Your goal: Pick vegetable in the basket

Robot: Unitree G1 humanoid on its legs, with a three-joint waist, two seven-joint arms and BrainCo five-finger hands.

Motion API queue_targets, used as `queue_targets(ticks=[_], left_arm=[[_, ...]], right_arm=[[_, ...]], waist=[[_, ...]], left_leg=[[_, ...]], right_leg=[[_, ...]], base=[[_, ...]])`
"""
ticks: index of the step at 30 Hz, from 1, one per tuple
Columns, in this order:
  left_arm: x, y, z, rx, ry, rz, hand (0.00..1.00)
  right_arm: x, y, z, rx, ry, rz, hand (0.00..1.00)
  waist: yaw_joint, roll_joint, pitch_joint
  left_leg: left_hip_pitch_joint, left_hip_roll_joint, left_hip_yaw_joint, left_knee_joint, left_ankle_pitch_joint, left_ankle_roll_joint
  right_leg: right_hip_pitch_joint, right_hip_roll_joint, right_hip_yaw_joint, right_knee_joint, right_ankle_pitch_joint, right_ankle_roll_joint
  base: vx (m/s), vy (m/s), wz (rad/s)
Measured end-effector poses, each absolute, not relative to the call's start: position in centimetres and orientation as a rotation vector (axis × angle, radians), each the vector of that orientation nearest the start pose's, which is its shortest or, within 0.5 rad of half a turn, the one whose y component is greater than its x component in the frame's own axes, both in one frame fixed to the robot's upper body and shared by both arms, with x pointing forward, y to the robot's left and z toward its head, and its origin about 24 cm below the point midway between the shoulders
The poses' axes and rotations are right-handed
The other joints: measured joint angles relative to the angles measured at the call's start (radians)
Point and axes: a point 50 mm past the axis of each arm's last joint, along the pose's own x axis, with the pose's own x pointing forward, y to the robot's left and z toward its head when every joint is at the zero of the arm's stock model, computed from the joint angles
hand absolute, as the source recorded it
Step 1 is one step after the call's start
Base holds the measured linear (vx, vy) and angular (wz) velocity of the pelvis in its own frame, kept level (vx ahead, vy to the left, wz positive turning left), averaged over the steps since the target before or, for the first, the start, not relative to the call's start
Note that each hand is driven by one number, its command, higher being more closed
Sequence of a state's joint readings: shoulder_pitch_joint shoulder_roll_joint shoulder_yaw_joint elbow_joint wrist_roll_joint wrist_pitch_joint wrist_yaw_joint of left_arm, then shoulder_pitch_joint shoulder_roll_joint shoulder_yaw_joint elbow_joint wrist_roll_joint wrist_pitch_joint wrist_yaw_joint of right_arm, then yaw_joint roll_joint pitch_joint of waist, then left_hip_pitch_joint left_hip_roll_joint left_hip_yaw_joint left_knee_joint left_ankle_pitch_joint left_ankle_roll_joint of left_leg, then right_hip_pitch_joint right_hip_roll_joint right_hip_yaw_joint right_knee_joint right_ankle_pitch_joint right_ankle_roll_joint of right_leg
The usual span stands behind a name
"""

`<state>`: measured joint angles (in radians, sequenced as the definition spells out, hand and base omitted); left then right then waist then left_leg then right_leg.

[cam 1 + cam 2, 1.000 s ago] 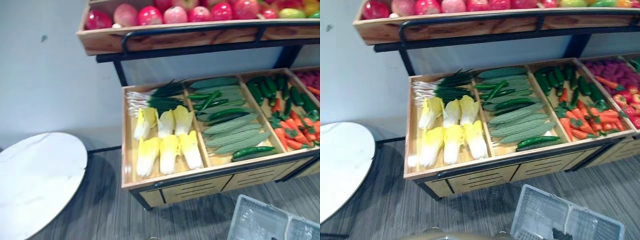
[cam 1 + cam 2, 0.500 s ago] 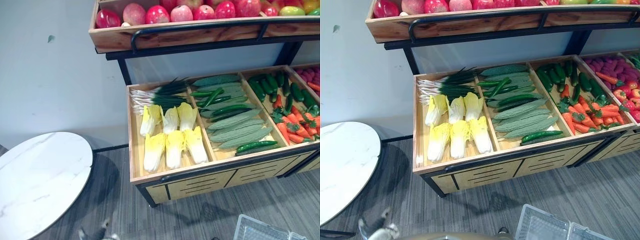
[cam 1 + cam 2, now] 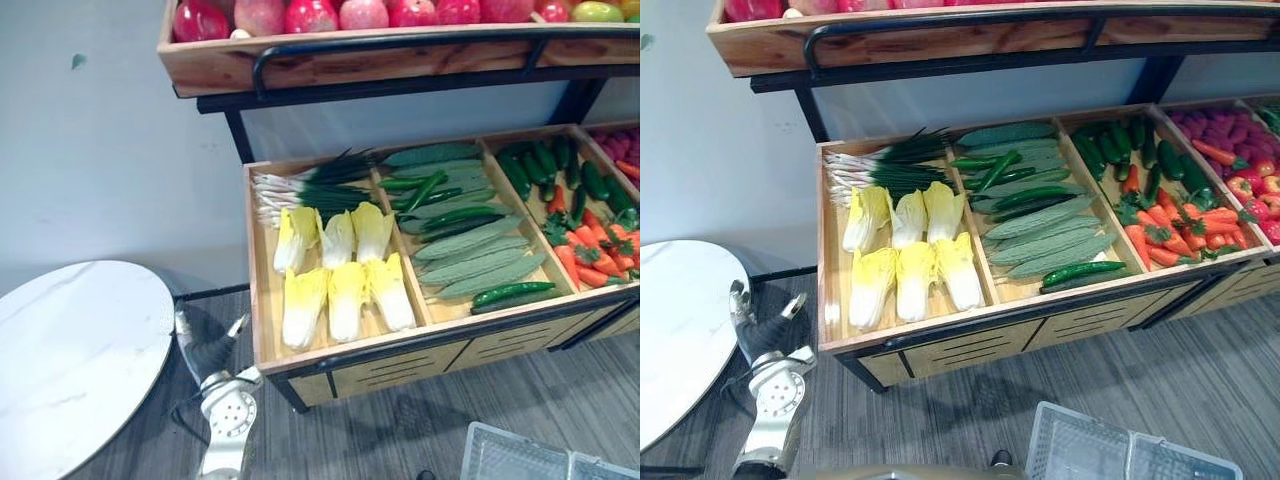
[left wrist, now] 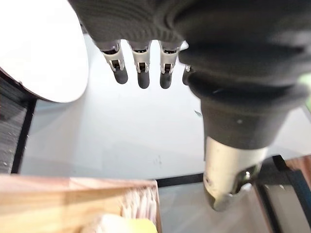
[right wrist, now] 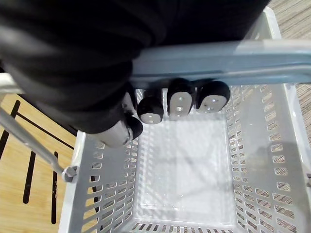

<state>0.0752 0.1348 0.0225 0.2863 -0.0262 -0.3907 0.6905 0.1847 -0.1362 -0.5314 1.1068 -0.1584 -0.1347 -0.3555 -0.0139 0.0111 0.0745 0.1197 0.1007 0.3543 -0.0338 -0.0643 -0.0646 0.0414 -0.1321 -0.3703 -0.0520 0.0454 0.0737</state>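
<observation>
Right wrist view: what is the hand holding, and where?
The right hand grips the basket by its handle; the left hand is open, empty.

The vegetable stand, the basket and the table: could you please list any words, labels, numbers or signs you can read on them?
No text can be read anywhere.
On the wooden stand: the front panels carry dark slots, no letters or price tags.
On the basket, its handle gripped by the right hand: plain pale mesh, no label.
On the round table: marbled white top, no print.
</observation>
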Motion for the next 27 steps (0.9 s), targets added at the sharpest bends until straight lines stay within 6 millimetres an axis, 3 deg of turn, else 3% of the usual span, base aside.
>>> queue_targets(ticks=[9, 11, 18, 27], left_arm=[[23.2, 20.4, -0.1, 0.132, -0.003, 0.677, 0.00], [23.2, 20.6, -0.7, 0.160, 0.034, 0.698, 0.00], [23.3, 19.9, -2.2, 0.262, 0.115, 0.686, 0.00], [21.7, 20.9, -5.4, 0.417, 0.319, 0.731, 0.00]], right_arm=[[2.6, -27.6, -14.8, -0.261, 1.121, -0.770, 1.00], [2.9, -27.3, -14.8, -0.281, 1.113, -0.737, 1.00], [3.8, -26.8, -14.8, -0.317, 1.083, -0.676, 1.00], [4.2, -26.2, -14.8, -0.364, 1.060, -0.610, 1.00]], waist=[[-0.022, -0.006, -0.004], [-0.040, -0.010, -0.006], [-0.040, -0.015, -0.007], [-0.042, -0.016, -0.006]], left_leg=[[0.007, 0.000, 0.076, 0.008, -0.020, -0.006], [0.007, 0.000, 0.080, 0.007, -0.020, -0.007], [0.021, 0.010, 0.108, 0.006, -0.026, -0.014], [0.026, 0.018, 0.129, 0.013, -0.030, -0.020]], right_leg=[[-0.032, 0.005, 0.081, -0.014, 0.014, -0.003], [-0.035, 0.008, 0.084, -0.014, 0.016, -0.001], [-0.038, 0.022, 0.110, -0.016, 0.027, 0.002], [-0.042, 0.030, 0.132, -0.016, 0.029, 0.000]], base=[[-0.04, -0.008, -0.26], [0.01, -0.014, -0.08], [0.00, -0.022, -0.12], [-0.04, -0.028, -0.07]])
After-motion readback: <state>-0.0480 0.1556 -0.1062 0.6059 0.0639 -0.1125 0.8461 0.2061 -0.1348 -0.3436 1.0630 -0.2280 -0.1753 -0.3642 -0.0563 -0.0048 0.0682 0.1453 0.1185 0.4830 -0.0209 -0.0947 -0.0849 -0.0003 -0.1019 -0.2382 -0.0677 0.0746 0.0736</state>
